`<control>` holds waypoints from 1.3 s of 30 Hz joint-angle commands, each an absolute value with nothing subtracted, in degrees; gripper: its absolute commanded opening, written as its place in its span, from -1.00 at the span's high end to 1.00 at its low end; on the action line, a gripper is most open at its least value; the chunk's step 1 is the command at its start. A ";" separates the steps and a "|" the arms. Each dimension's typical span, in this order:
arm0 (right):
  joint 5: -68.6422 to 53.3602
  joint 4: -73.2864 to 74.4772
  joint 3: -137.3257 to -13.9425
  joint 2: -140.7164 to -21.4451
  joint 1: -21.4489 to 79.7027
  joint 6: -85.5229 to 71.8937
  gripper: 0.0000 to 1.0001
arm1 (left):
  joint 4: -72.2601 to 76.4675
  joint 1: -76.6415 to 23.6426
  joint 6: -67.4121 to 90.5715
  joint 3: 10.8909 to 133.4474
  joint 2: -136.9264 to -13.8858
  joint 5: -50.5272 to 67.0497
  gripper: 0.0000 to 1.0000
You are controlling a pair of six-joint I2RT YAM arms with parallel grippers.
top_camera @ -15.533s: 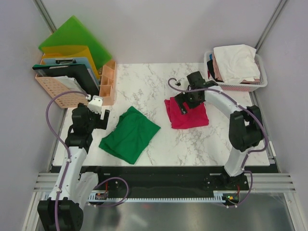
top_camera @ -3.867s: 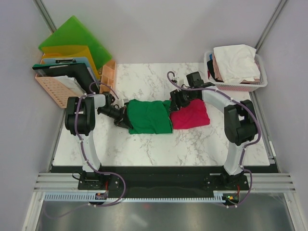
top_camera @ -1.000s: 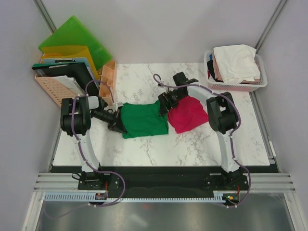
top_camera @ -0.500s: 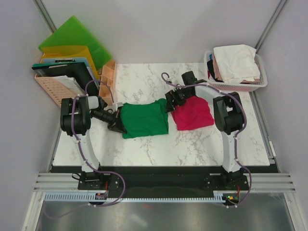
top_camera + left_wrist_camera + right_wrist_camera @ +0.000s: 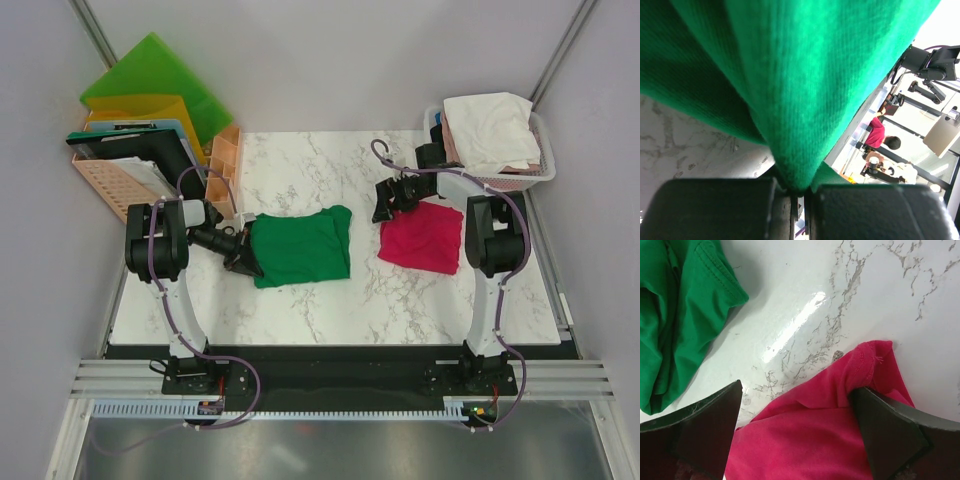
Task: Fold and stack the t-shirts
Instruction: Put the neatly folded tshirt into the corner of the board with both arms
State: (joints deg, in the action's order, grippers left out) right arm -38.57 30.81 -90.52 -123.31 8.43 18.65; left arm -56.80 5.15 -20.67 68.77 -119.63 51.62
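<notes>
On the middle of the marble bench (image 5: 300, 160) lies the green t-shirt (image 5: 300, 247), folded to a rough rectangle. Its long axis runs left to right across the bench, and one corner at the far right sticks out a little from the fold. The left gripper (image 5: 797, 192) is clenched on the left edge of this shirt; the wrist view shows a ridge of green cloth pinched tight between the two pads. I think this grip is there either to anchor the fold or to prepare to carry the shirt, because a soft tee will slide or open if it is only pushed.

Just to the right, apart from the green one with bare marble between them, lies the magenta t-shirt (image 5: 422, 238). It is a folded, nearly square pack, turned a little, so its longer side goes from the far left down to the near right. The right gripper (image 5: 392, 200) hangs over its far left corner with the jaws spread wide and grasping nothing. It seems placed to take this corner, but I cannot tell if the fingers touch the cloth.

More tees, a white t-shirt (image 5: 490, 130) on top, wait in the basket (image 5: 545, 170) at the far right corner.
</notes>
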 commanded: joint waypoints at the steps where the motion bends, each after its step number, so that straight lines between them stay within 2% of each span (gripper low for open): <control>1: -38.49 30.94 -90.08 -121.03 8.79 19.69 -0.96 | -58.45 7.21 -21.18 69.52 -120.06 53.70 0.95; 13: -46.93 30.31 -95.27 -111.27 10.54 11.95 -0.96 | -58.97 7.21 -21.88 70.49 -121.02 53.17 0.95; 23: -54.56 30.77 -99.04 -123.92 13.88 9.67 -0.96 | -58.97 7.21 -22.06 70.84 -121.38 52.82 0.95; 39: -54.66 29.09 -106.35 -136.05 16.43 4.75 -0.96 | -58.97 7.21 -22.06 70.84 -121.38 52.74 0.95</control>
State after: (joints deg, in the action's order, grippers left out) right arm -51.40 29.87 -104.47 -133.23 14.92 5.63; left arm -58.06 5.39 -22.06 69.60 -120.40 51.57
